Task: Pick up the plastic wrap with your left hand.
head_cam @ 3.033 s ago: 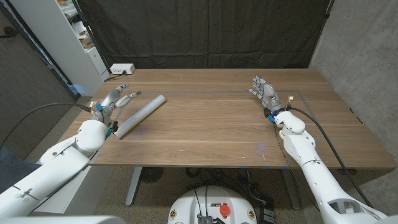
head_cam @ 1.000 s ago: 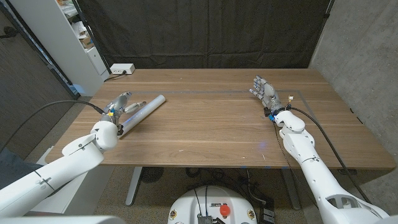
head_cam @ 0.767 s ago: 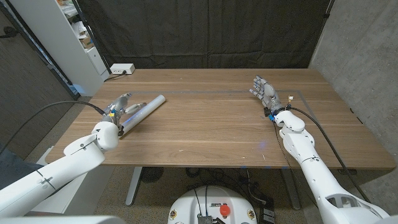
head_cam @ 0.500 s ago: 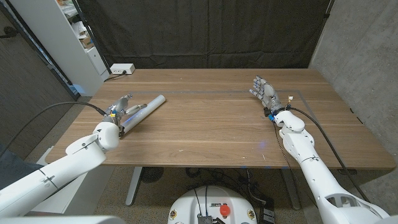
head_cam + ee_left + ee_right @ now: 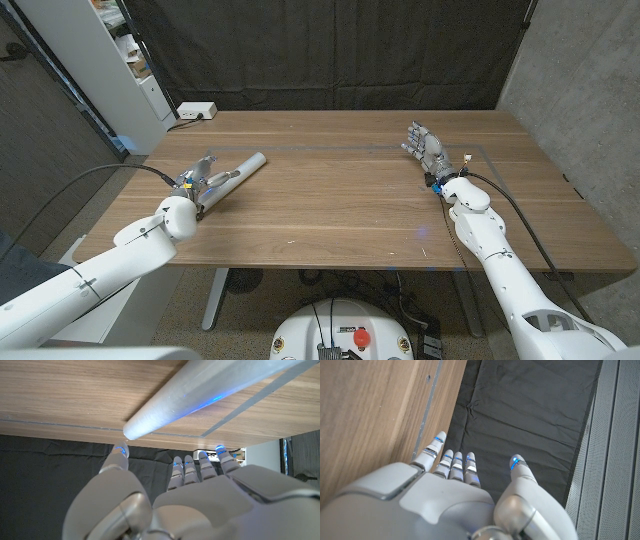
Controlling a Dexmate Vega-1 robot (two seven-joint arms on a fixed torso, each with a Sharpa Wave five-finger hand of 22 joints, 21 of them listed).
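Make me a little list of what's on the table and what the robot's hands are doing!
table: wooden
plastic wrap: long grey roll lying slantwise near the left edge
left hand: over the roll's near end, fingers straight and apart, not closed around it
right hand: open, fingers spread, holding nothing
behind the table: black curtain
picked up yet: no

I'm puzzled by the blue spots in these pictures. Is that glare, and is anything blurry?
Left wrist view: the blue comes from small lights on the left hand, mirrored as a streak on the shiny plastic wrap; the hand looks soft, the roll sharper. Right wrist view: the same blue dots on the right hand. Head view: even, dim light; table sharp.
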